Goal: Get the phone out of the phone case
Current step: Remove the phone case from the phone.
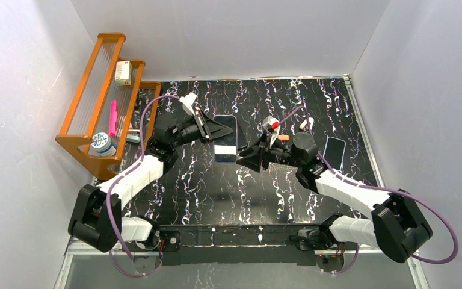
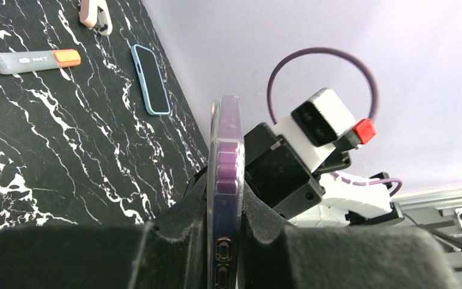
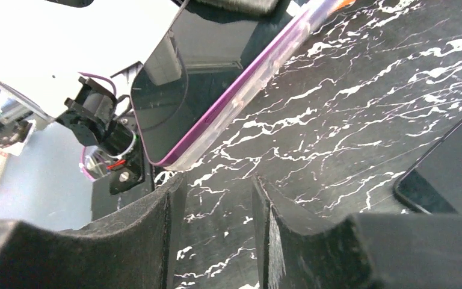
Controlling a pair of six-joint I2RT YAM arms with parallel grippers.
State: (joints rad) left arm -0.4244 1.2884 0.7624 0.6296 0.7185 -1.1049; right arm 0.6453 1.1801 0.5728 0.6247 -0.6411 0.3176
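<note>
My left gripper (image 1: 216, 131) is shut on a purple phone in a clear phone case (image 1: 226, 139) and holds it above the black marbled table. In the left wrist view the phone (image 2: 225, 180) stands edge-on between my fingers (image 2: 180, 223), its purple side buttons showing. My right gripper (image 1: 248, 158) is open and empty, just right of the phone's lower corner. In the right wrist view the phone's dark screen (image 3: 180, 84) and its purple-and-clear edge hang just beyond my open fingertips (image 3: 162, 205); nothing is between them.
A second phone with a blue edge (image 1: 334, 153) lies at the right of the table (image 1: 258, 198). A white marker with an orange cap (image 2: 35, 60) and a small white clip (image 1: 306, 124) lie near it. An orange rack (image 1: 105, 90) with small items stands at the back left.
</note>
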